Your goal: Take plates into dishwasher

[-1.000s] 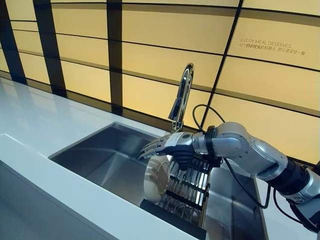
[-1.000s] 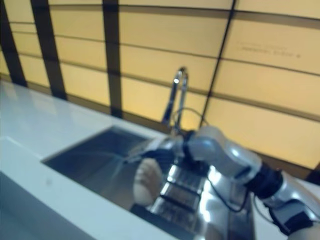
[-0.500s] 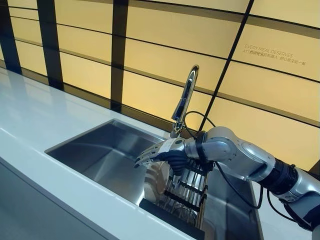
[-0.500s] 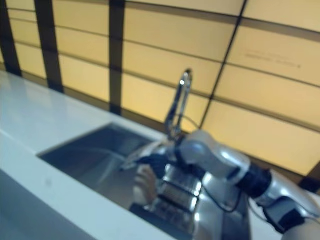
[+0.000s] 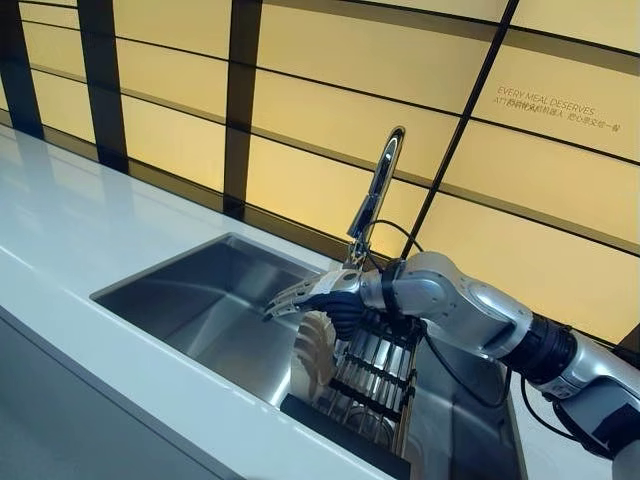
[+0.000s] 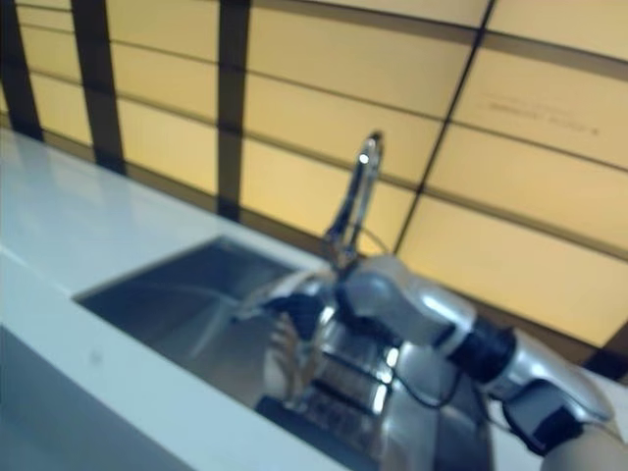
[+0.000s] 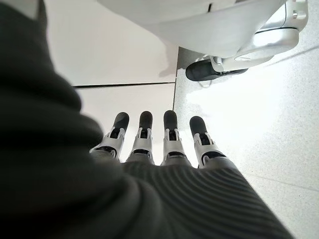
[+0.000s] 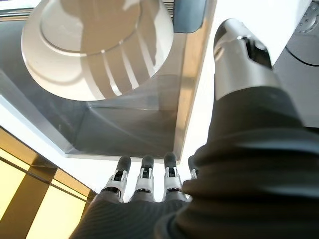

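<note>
A white plate [image 5: 308,352] stands on edge at the left end of a metal dish rack [image 5: 372,385] inside the sink [image 5: 195,300]. My right hand [image 5: 322,296] hovers just over the plate's top rim, open, fingers straight and pointing left over the basin. Whether the palm touches the rim I cannot tell. In the right wrist view the plate [image 8: 94,45] shows past the straight fingers [image 8: 145,178], with the thumb [image 8: 239,55] held apart from it. My left hand [image 7: 164,144] appears only in its wrist view, open, fingers straight over a pale floor.
A tall chrome faucet [image 5: 376,195] rises behind the sink, just behind my right arm. A white countertop [image 5: 70,250] runs along the left and front. A yellow panelled wall [image 5: 330,110] with dark strips closes the back.
The head camera has shifted a little. My right hand has stayed open over the plate, reaching slightly further left. The plate now shows more edge-on.
</note>
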